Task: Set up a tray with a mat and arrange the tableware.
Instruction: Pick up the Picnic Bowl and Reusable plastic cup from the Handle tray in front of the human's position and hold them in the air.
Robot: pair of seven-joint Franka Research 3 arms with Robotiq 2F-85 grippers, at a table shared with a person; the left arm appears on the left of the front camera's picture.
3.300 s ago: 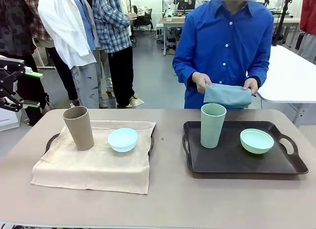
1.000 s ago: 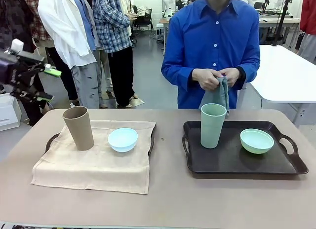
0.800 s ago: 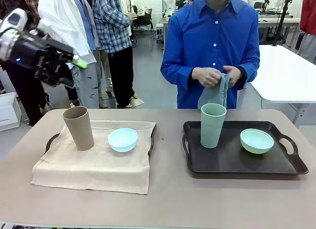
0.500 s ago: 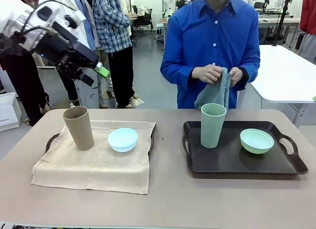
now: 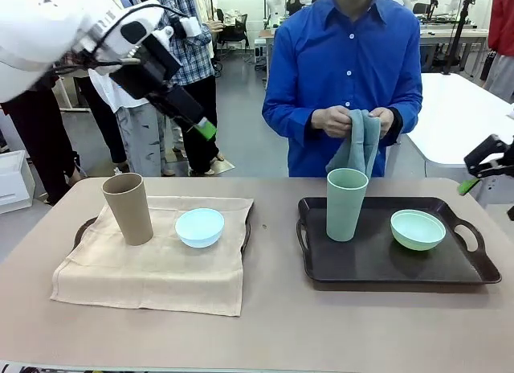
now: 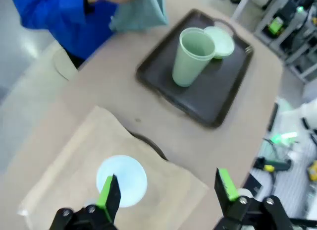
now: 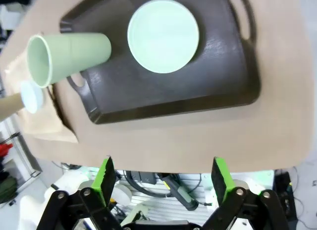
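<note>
On the left, a tan cup point(image 5: 128, 208) and a light blue bowl point(image 5: 199, 227) stand on a tan mat point(image 5: 152, 268) that covers a tray point(image 5: 82, 228). A bare dark tray point(image 5: 385, 260) on the right carries a pale green cup point(image 5: 346, 204) and a pale green bowl point(image 5: 418, 229). Behind it the person holds a teal cloth point(image 5: 358, 144) hanging from both hands. My left gripper point(image 5: 198, 122) hovers open, high above the far left of the table. In its wrist view point(image 6: 166, 190) the blue bowl point(image 6: 121, 180) lies below. My right gripper point(image 5: 478, 170) is open at the right edge, with the green bowl point(image 7: 163, 35) in its wrist view.
Several people stand behind the table at the back left. A white table point(image 5: 474, 124) stands at the back right. Bare tabletop point(image 5: 273, 333) runs along the near edge and between the two trays.
My left arm has swung in from the far left to above the table's back left. My right gripper has come into view at the right edge. The person has let the cloth hang open.
</note>
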